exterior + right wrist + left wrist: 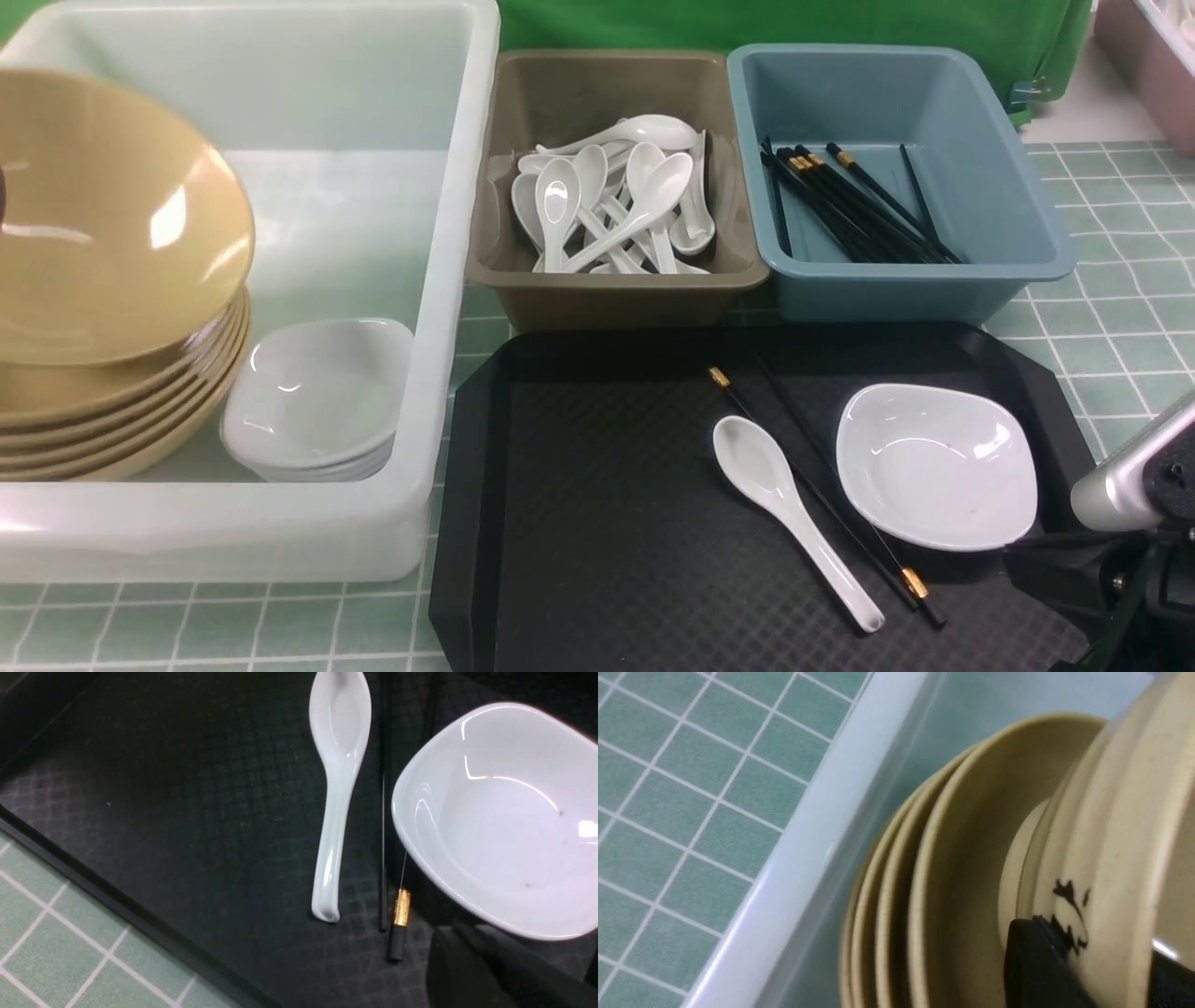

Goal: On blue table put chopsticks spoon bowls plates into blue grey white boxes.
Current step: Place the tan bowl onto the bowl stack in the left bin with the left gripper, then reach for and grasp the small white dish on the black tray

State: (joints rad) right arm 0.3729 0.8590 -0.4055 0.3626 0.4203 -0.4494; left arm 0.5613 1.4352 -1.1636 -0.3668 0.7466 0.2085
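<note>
A tan bowl point(112, 224) hangs tilted over the stack of bowls point(121, 411) in the white tub point(457, 280). My left gripper point(1101, 952) is shut on its rim point(1111, 835), one black finger point(1036, 966) under it. Small white plates point(317, 401) are stacked beside the bowls. On the black tray lie a white spoon point(794, 513), two chopsticks point(915, 583) and a white plate point(934, 467). My right gripper point(523, 952) hovers low at the plate's point(500, 821) near rim, holding nothing; only one finger point(467, 970) shows clearly.
The grey bin point(616, 294) holds several spoons point(616, 196). In the blue bin point(934, 280) lie several chopsticks point(859, 205). The black tray point(607, 523) sits on the tiled blue table point(1120, 308). My right arm point(1120, 485) stands at the tray's right corner.
</note>
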